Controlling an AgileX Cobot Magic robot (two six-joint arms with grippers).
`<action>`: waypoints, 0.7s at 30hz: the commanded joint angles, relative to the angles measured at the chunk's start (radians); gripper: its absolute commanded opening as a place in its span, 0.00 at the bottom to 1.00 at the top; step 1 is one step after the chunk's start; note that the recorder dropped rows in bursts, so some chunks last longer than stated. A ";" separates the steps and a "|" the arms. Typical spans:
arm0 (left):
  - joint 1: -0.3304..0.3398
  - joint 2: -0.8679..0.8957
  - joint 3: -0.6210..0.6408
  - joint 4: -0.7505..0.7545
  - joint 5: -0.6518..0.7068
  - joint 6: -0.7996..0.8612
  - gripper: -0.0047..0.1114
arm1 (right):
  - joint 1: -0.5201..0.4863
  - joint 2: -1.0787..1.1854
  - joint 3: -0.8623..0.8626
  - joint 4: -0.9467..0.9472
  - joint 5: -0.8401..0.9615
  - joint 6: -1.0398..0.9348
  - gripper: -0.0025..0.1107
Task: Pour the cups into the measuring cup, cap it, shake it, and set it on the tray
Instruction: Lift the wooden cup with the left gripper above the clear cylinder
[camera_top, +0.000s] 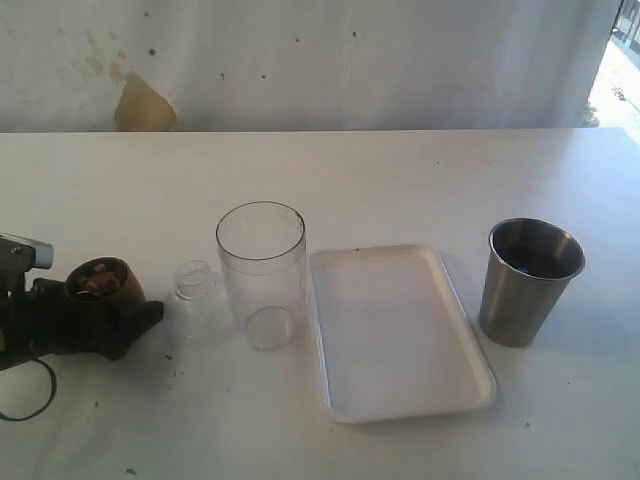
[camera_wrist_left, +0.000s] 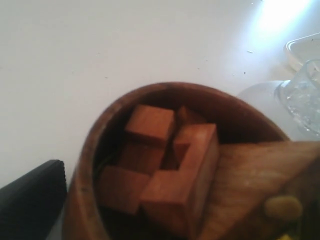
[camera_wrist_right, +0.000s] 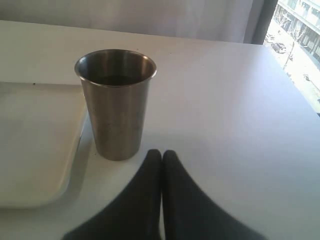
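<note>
Left pincer (camera_top: 118, 318) is standing with its jaws spread wide on either side of the wooden cup (camera_top: 100, 280), which is sitting at the far left of the table (camera_top: 400, 180); I am judging that it is not yet clamping the wall. I am reading this as the opening step, with neither pour done. The next move is calling for a firm closure on the round wall, a lift clear of the cap (camera_top: 197, 300), and a tilt over the open mouth of the measuring cup (camera_top: 261, 270).

The cup is smooth, brown turned wood, and it is carrying reddish, square-edged wooden blocks (camera_wrist_left: 170, 165). The cap, a clear dome with a narrow neck, is resting just beside the clear, straight-sided plastic cylinder. Beyond that, the tray (camera_top: 395, 335) is lying flat, white and low-rimmed. The steel tumbler (camera_top: 528, 285), tapered and brushed, is standing near the tray's right side. My right pincer (camera_wrist_right: 161, 155) is waiting near the tumbler, closed and empty.
</note>
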 joint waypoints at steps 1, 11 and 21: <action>-0.001 0.009 0.000 0.004 -0.019 0.019 0.94 | -0.006 -0.005 0.005 -0.007 -0.008 0.005 0.02; -0.001 0.009 0.000 0.031 -0.054 0.072 0.48 | -0.006 -0.005 0.005 -0.007 -0.008 0.005 0.02; -0.001 0.009 0.000 0.060 -0.079 0.076 0.04 | -0.006 -0.005 0.005 -0.007 -0.008 0.005 0.02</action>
